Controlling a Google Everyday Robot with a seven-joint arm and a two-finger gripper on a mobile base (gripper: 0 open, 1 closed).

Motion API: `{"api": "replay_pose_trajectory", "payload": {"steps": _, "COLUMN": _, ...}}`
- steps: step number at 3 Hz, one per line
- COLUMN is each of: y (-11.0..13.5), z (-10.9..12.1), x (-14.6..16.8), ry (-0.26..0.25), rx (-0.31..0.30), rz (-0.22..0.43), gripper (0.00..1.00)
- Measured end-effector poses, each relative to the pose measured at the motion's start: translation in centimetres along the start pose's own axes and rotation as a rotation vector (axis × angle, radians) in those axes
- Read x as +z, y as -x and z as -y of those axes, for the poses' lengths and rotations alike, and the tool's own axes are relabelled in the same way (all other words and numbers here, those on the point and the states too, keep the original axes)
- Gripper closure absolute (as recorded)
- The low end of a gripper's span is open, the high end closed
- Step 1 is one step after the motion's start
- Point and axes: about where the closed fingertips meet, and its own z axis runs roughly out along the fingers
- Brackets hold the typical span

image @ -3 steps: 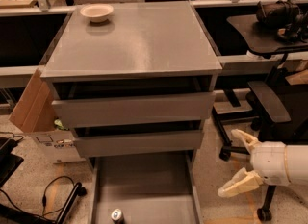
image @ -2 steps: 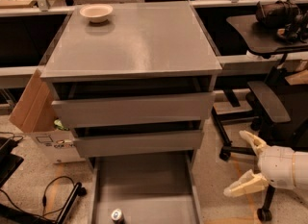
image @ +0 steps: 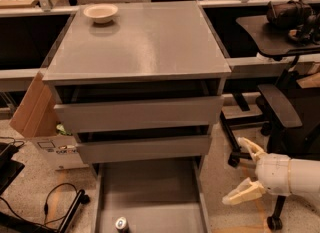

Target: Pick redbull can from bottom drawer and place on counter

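Observation:
The redbull can [image: 121, 224] stands upright in the open bottom drawer [image: 150, 189], near its front left, only its silver top and a bit of blue showing at the frame's lower edge. The counter [image: 145, 44] is the grey cabinet top above. My gripper [image: 244, 169] is open, its two cream fingers spread wide, low at the right of the cabinet, beside the drawer's right wall and well right of the can. It holds nothing.
A cream bowl [image: 100, 12] sits at the counter's back left. Two closed grey drawers [image: 140, 114] are above the open one. A cardboard box [image: 37, 114] leans at the cabinet's left. An office chair [image: 282, 107] stands at the right. Cables [image: 55, 202] lie on the floor at left.
My gripper has shifted slightly left and down, staying open. The can, drawer and bowl have not moved.

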Motion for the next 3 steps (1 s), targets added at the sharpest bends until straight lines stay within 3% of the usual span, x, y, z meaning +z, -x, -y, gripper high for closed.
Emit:
{"api": "replay_pose_trajectory", "payload": {"steps": 2, "y": -7.2, "z": -4.0, "x": 16.8, "ry": 0.098, "rx": -0.075, "rz": 0.08, "gripper": 0.0}}
{"api": "replay_pose_trajectory", "payload": {"steps": 3, "y": -11.5, "z": -6.2, "x": 25.5, "ry": 0.136, "rx": -0.083, "rz": 0.092, "gripper": 0.0}}
